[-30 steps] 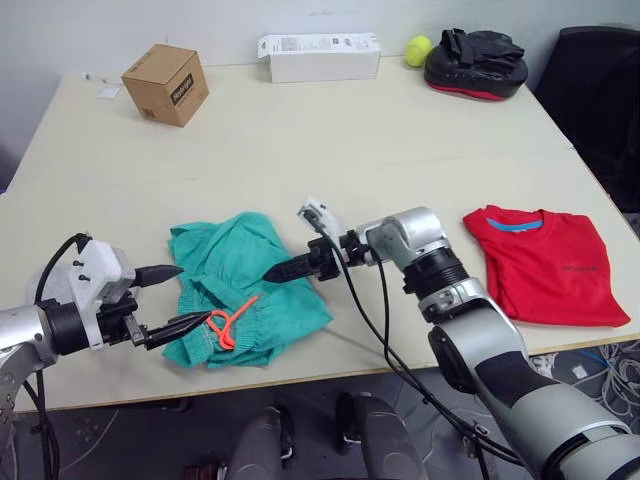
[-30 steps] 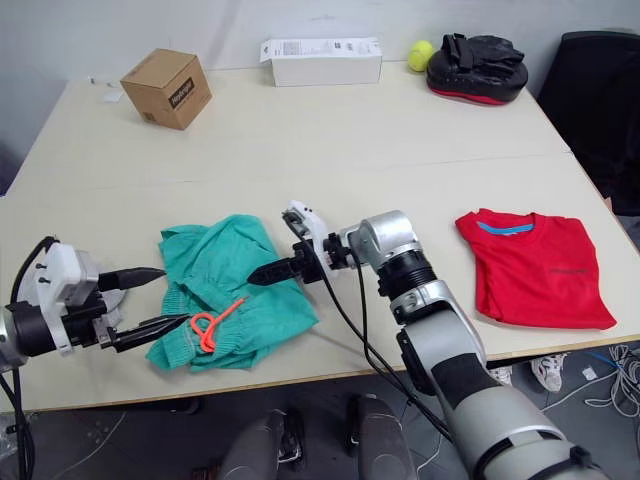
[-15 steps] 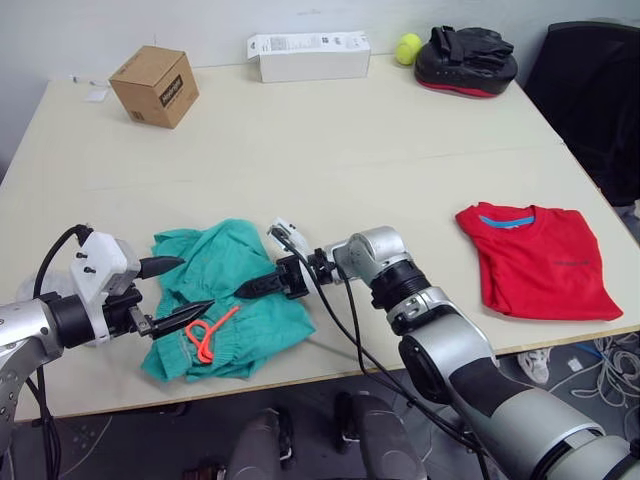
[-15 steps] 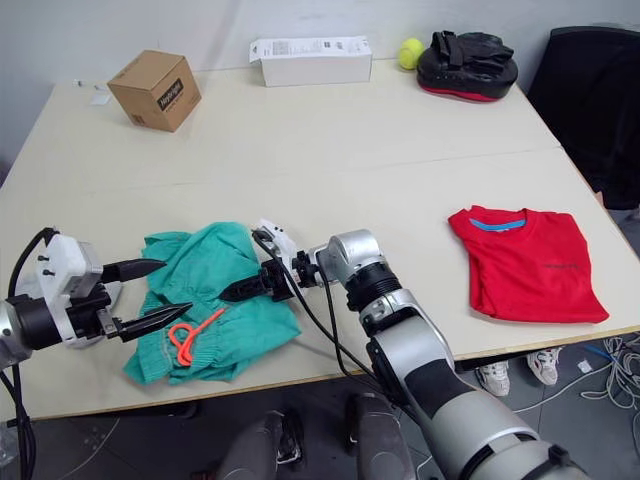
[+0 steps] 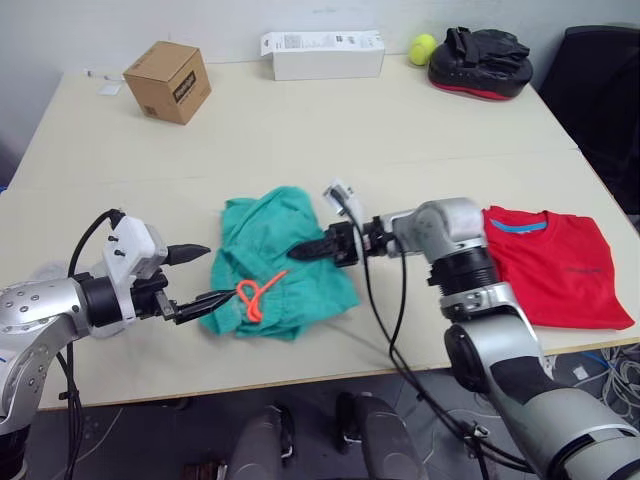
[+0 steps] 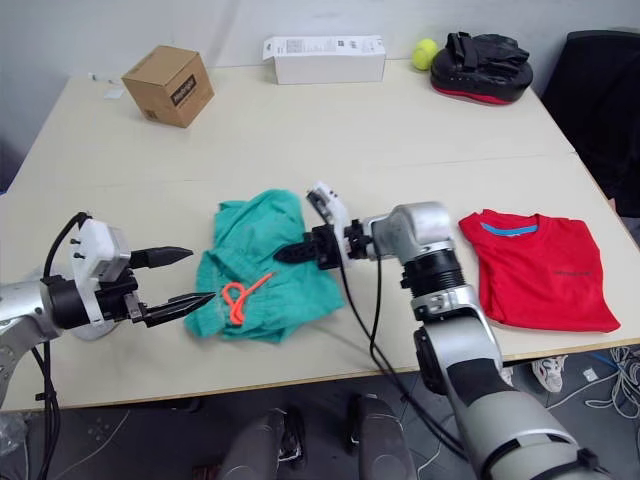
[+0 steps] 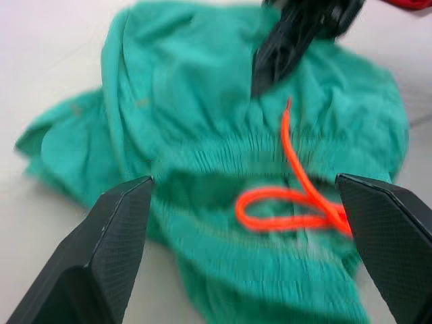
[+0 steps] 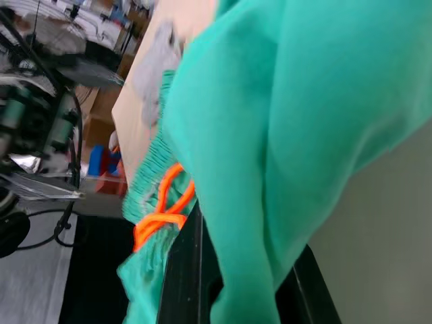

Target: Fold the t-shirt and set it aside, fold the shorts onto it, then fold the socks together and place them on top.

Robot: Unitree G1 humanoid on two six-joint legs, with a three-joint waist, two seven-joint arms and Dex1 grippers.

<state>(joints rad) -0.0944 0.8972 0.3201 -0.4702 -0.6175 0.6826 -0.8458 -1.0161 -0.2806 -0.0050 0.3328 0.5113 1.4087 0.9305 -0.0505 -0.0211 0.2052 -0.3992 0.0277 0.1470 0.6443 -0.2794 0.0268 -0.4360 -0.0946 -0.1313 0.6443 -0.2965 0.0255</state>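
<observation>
The teal-green shorts (image 5: 280, 255) lie crumpled near the table's front edge, with the orange-red drawstring (image 5: 255, 295) on top. My right gripper (image 5: 306, 252) is shut on a fold of the shorts' cloth; the right wrist view has teal cloth (image 8: 270, 148) pinched between its fingers. At the shorts' left edge, level with the waistband (image 7: 223, 169), my left gripper (image 5: 220, 271) stands open with the cloth just ahead of its fingertips. The red t-shirt (image 5: 560, 265) lies folded flat at the front right. The socks are at the left, partly hidden by my left gripper.
At the back of the table (image 5: 300, 130) stand a cardboard box (image 5: 167, 68), a long white box (image 5: 322, 55), a yellow-green ball (image 5: 421, 47) and a black-and-red pad (image 5: 480, 62). A dark chair (image 5: 605, 85) is beyond the right edge.
My right gripper's fingers have shut on the shorts' cloth. The shorts and both grippers now sit slightly further right. The camera swayed in between.
</observation>
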